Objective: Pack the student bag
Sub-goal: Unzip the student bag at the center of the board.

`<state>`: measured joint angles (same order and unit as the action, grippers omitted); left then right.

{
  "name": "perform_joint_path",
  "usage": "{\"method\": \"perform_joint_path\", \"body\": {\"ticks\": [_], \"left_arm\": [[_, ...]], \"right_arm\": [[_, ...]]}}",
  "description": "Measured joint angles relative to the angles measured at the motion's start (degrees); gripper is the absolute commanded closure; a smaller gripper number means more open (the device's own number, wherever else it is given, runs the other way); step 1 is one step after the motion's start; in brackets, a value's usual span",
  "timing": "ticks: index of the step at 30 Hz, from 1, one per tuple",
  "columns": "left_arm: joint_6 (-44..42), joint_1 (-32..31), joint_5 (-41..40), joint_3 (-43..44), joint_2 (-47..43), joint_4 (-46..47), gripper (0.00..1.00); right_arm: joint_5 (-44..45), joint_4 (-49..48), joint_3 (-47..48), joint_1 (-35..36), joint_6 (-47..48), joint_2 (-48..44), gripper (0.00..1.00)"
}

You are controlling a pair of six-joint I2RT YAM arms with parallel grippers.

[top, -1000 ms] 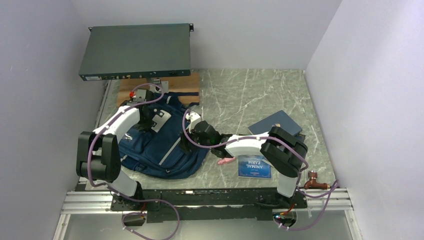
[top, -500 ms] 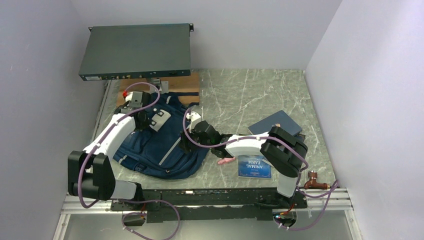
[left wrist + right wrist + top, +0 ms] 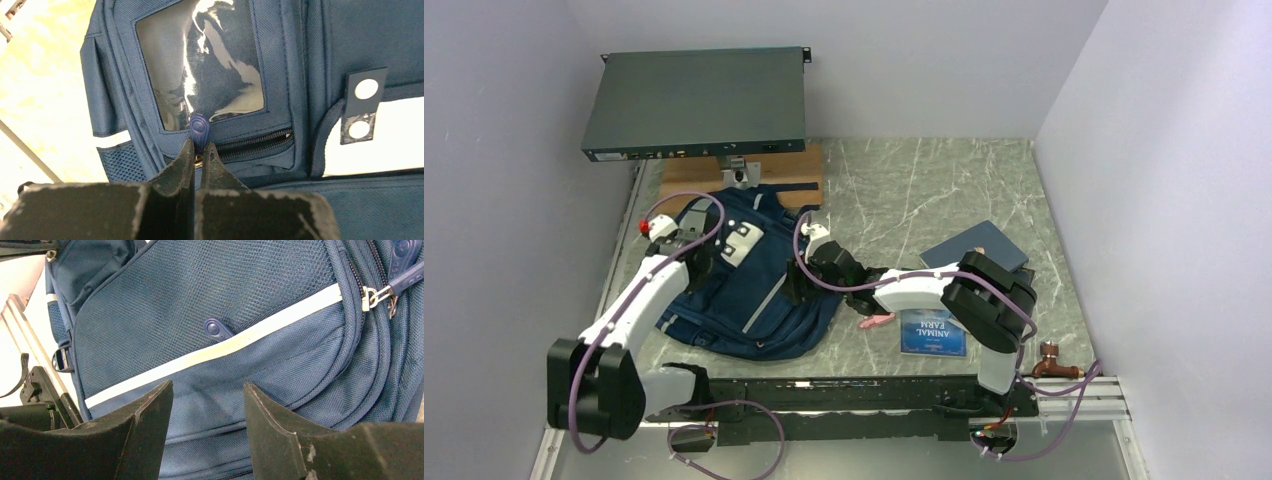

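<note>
Top view: the student bag [image 3: 754, 300] lies flat on the left half of the desk [image 3: 904, 190]. Its top is near the wooden board [image 3: 796, 165] at the far-left corner and its bottom is near the front edge. The left gripper [image 3: 704, 258] is on the bag's upper-left part, the right gripper [image 3: 796, 285] at its right edge. The Animal Farm book [image 3: 934, 333], blue book [image 3: 974, 245] and pink item [image 3: 876, 321] sit front right, outside the bag.

Left wrist view: the left gripper [image 3: 199, 150] is fully closed, tips pinching the blue zipper pull [image 3: 198, 126] just below the clear window pocket [image 3: 200, 60]. The zipper [image 3: 260, 141] runs right from it.

Right wrist view: the right gripper [image 3: 207, 387] has its jaws about half apart with nothing between them. It hangs over the bag's mesh panel [image 3: 200, 285] by the grey stripe [image 3: 215, 352] (fabric contact: cannot tell).

Step, judged: unzipping a pocket, and nothing is packed yet. Next, drag the pull along the zipper line, holding the pinch so the small tab does not slip. The right gripper likely needs to steady the bag.
</note>
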<state>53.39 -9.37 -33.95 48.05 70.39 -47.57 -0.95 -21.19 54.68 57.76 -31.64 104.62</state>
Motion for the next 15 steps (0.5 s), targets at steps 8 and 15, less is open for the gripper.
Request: {"method": "perform_joint_path", "body": {"ticks": [8, 15], "left_arm": [[9.8, 0.2, -0.8, -3.7, -8.9, -3.0, 1.0], [16.0, 2.5, 1.9, -8.9, -13.3, -4.5, 1.0]], "right_arm": [[-0.8, -0.4, 0.0, -0.3, -1.7, 0.4, 0.44], [-1.6, -0.5, 0.0, -0.3, -2.3, 0.4, 0.44]]}}
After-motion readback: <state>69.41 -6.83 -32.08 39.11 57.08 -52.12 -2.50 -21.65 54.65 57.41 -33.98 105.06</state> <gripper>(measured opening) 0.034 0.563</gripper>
